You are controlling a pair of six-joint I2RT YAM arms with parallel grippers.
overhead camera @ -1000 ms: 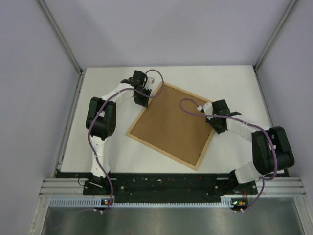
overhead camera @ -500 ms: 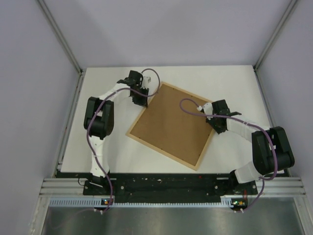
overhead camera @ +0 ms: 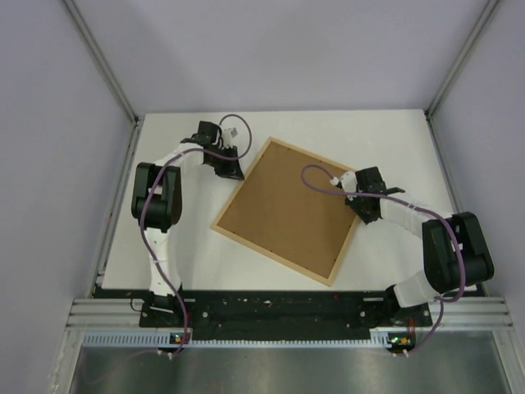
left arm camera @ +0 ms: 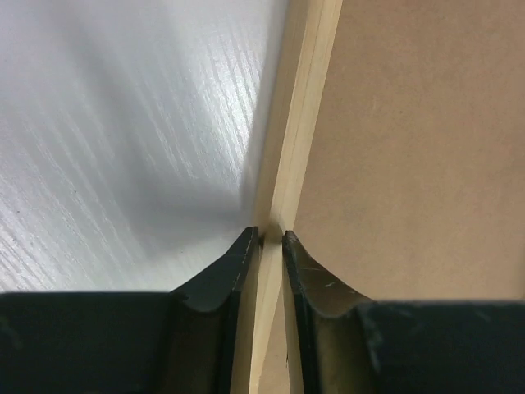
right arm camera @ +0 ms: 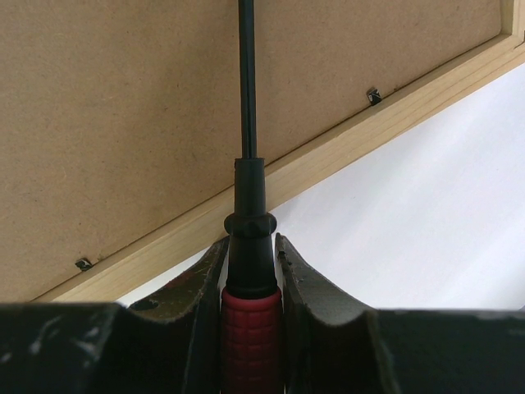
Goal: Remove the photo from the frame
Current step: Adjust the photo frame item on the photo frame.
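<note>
The frame lies face down on the white table, with its brown backing board facing up. The photo is hidden under that board. My left gripper is at the frame's far-left edge. In the left wrist view it is shut on the pale wooden rim, one finger outside and one over the board. My right gripper is at the frame's right edge. It is shut on a red-handled screwdriver whose black shaft reaches out over the board.
Small metal tabs sit along the inside of the wooden rim near the screwdriver. Grey walls enclose the white table on three sides. The arm bases and a black rail run along the near edge.
My left arm's wrist and elbow have swung to the left while the gripper stays at the frame's far-left edge. The frame and the right arm have not moved.
</note>
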